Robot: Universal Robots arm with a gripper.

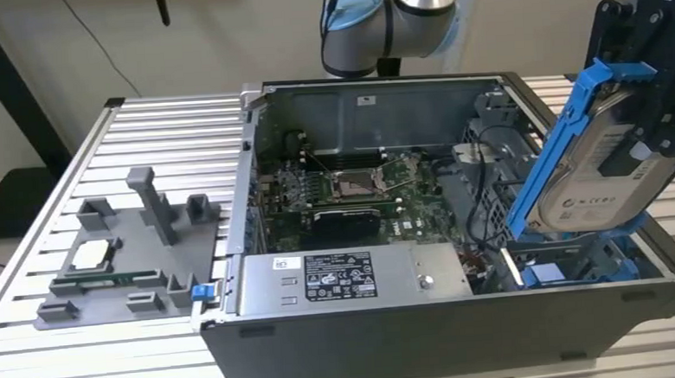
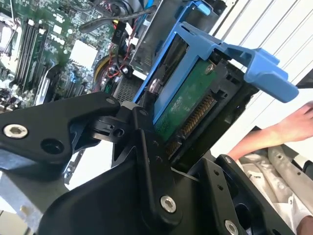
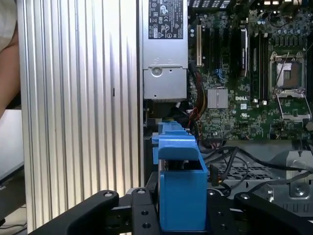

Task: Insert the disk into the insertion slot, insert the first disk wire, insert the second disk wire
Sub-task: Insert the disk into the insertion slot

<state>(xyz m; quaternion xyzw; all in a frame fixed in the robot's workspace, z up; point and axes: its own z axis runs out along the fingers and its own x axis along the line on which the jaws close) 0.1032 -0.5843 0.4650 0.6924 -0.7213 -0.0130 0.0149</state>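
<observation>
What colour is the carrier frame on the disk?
Bright blue carrier frame; the exterior view shows it best.

The disk [image 1: 596,171] is silver-white in a bright blue carrier, its underside board green. The pincer [image 3: 183,215] is black. The motherboard [image 1: 349,184] is green, the power-supply box [image 1: 354,279] grey with a black-and-white label, the tabletop [image 1: 138,130] ribbed silver.

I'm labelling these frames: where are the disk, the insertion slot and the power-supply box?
disk [image 1: 593,186], exterior view, silver labelled face.
insertion slot [image 1: 546,274], exterior view, blue rail.
power-supply box [image 1: 435,275], exterior view, grey top beside the label.
</observation>
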